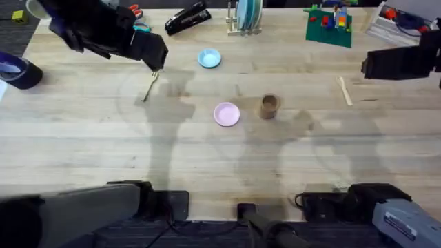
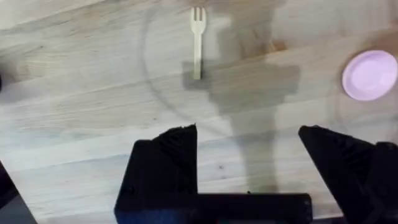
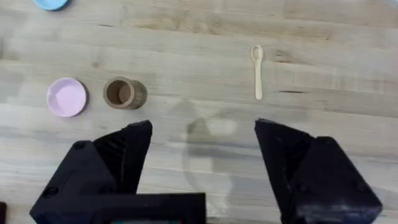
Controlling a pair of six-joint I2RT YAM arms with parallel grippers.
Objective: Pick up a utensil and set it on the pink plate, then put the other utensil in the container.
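On the table [image 1: 227,155]: we saw pale wood planks, fork [image 1: 150,87] left, spoon [image 1: 344,90] right.
Middle: pink plate [image 1: 227,114] beside container [image 1: 269,106].
Left gripper [image 2: 249,140]: spread wide above fork.
Right gripper [image 3: 202,134]: released, raised.

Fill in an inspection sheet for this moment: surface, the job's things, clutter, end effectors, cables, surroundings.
Surface: pale wooden table, arm shadows on it.
Job's things: wooden fork lies flat at far left; wooden spoon lies flat at far right; pink plate at centre with nothing on it; brown container upright just right of the plate, apart from it.
Clutter: light blue dish, black stapler, dish rack, green brick build, tape roll along the far and left edges.
End effectors: left end effector open above the table near the fork, holding nothing; right end effector open, short of the spoon, holding nothing.
Cables: black cables at the near edge, by the arm mounts.
Surroundings: dark floor at the near edge.
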